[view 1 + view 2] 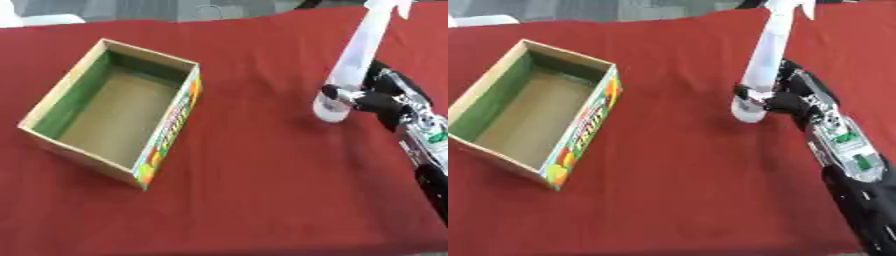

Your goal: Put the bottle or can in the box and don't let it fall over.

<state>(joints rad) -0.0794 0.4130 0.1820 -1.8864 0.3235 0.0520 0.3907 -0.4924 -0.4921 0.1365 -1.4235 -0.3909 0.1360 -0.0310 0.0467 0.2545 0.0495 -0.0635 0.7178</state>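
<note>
Red cloth (262,190) covers the counter, and on it a tall, pale translucent bottle (359,55) stands at the right, upright with its base on the cloth. The right hand (791,100) has its fingers curled round the bottle's lower part. Well apart to the left sits an open cardboard box (166,135), green inside with fruit printing on its right side. The bottle is outside the box.

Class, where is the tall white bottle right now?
The white bottle stands on the red tablecloth at the right of the view, held near its base by the right hand, well apart from the open cardboard box on the left.
</note>
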